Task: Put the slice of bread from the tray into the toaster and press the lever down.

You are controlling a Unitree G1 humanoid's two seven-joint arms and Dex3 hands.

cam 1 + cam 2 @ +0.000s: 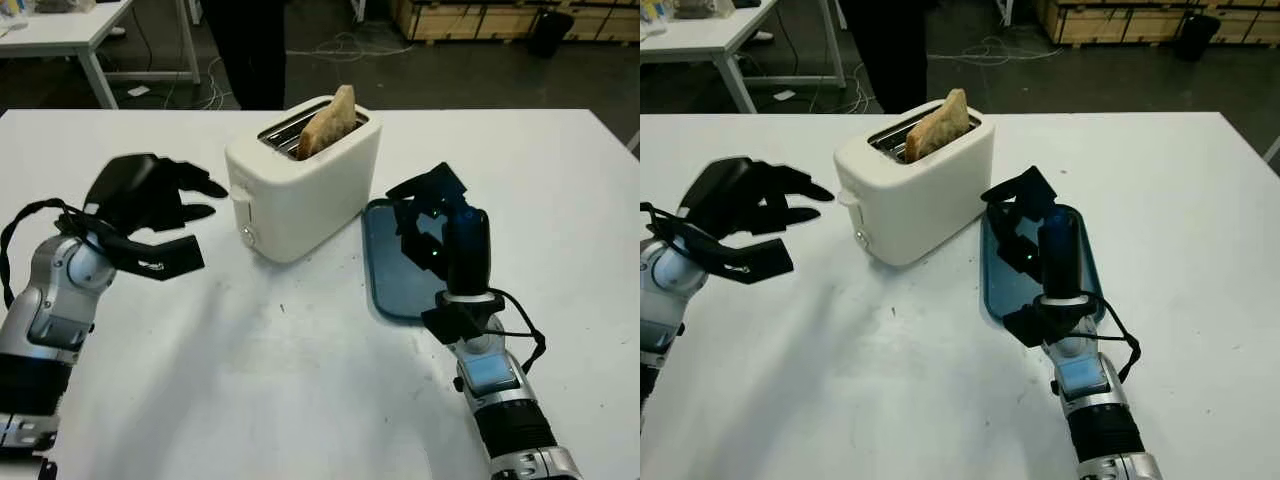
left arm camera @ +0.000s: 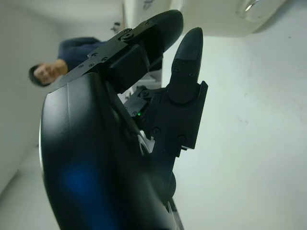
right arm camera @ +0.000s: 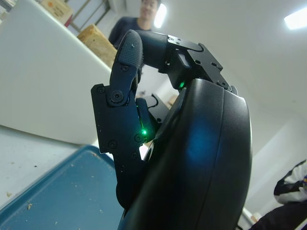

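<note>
The slice of bread (image 1: 327,124) is seated upright in the toaster (image 1: 300,180) slot, the tray (image 1: 392,262) bare. The lever (image 1: 240,201) is best pressed straight down by the left hand (image 1: 150,212), which is open beside it. The right hand (image 1: 432,225), curled and holding nothing, is above the tray. No readable writing is noted.

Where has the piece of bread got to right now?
In the head views the slice of bread stands in the slot of the white toaster, sticking out of the top, near the table's middle, with the blue tray just beside the toaster.
</note>
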